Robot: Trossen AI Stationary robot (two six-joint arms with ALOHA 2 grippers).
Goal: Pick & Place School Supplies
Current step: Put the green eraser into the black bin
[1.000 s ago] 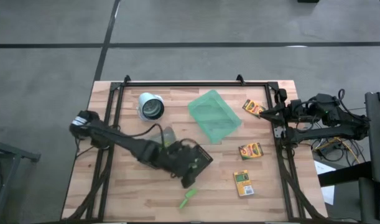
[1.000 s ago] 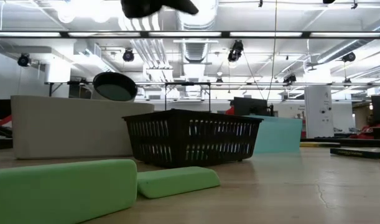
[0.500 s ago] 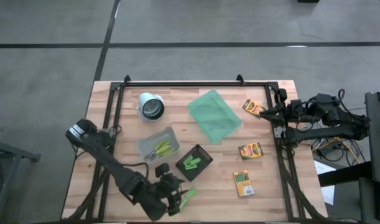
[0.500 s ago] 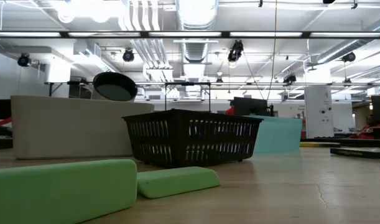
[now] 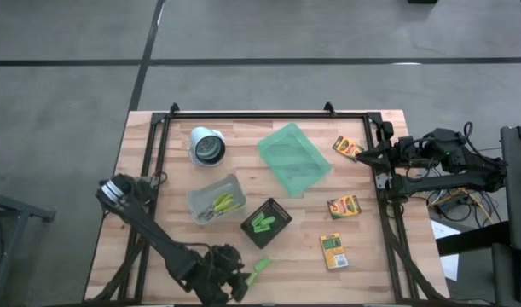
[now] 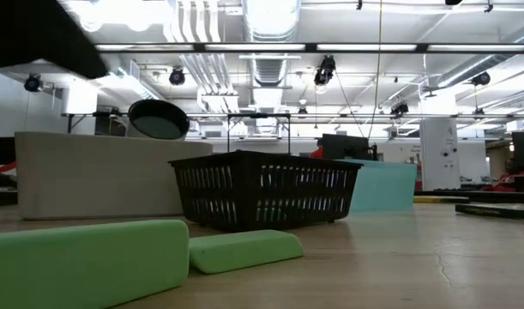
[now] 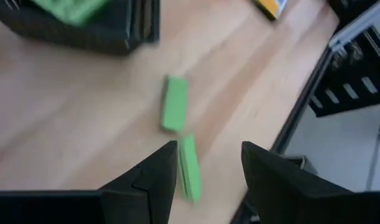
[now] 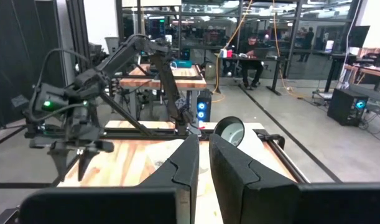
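Observation:
Two loose bright green markers (image 5: pixel 258 269) lie end to end on the wood near the table's front edge; they also fill the foreground in the low view (image 6: pixel 81 262). My left gripper (image 5: pixel 240 285) hovers open just beside them. In its wrist view the nearer marker (image 7: pixel 188 168) lies by one fingertip and the farther marker (image 7: pixel 174 102) lies beyond. More green markers lie in the black square box (image 5: pixel 266 223). Scissors lie in the clear bin (image 5: pixel 216 199). Three crayon boxes (image 5: pixel 343 205) lie flat at the right. My right gripper (image 8: pixel 203 158) is shut, parked at the right edge.
A white cup (image 5: pixel 207 147) lies at the far left and a translucent green tray (image 5: pixel 294 158) at the far middle. The other crayon boxes lie at the far right (image 5: pixel 347 147) and the near right (image 5: pixel 332 251). A black frame rail (image 7: pixel 301 118) runs close in front of the markers.
My left gripper has swung from over the black box toward the table's near edge and down, rolling its wrist, and now hangs beside the two loose markers. The clear bin and black box, covered by the arm before, show again.

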